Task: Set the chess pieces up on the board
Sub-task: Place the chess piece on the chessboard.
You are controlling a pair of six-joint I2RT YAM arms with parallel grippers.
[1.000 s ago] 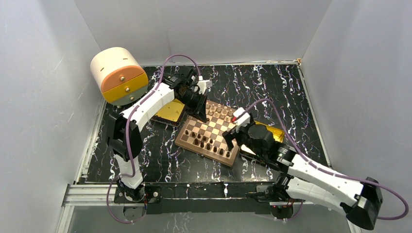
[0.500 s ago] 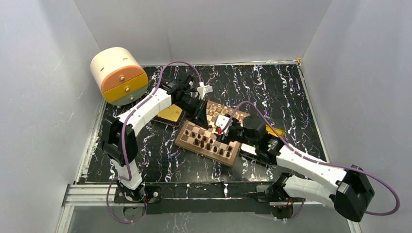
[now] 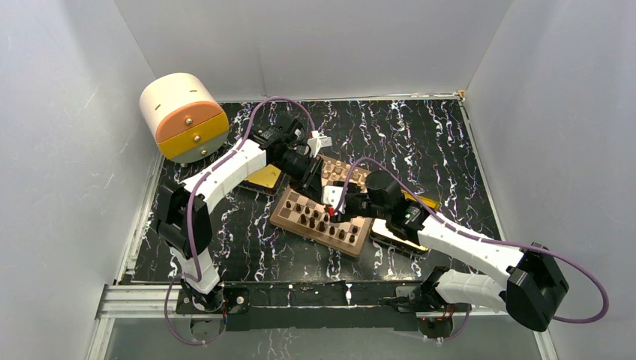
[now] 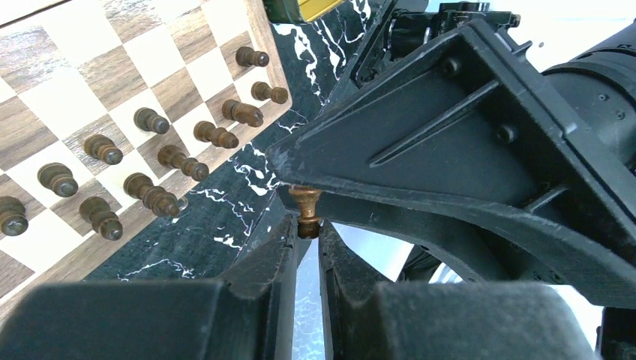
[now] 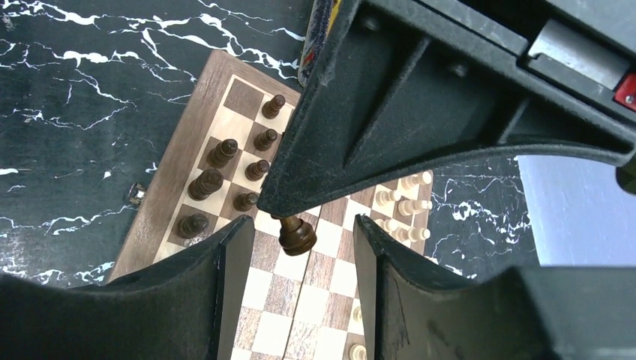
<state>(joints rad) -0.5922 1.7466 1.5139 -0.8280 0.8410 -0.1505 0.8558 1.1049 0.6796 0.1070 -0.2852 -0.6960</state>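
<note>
Mid-air handover, centre of the top view.
Room: white walls box three sides; black marbled tabletop looks hard, slick (a dropped piece would likely roll). Above the board, the left gripper pinches a dark chess piece by one end; the right gripper straddles it, fingers apart, not touching. Piece likely light, rigid, smooth: grip its narrow waist, gently.

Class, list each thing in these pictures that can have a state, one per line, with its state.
left hand, shut on a brown chess piece
right hand, open, fingers either side of a dark piece, not touching it
board, lying flat, partly set with standing pieces
drawer box, drawers shut
</note>
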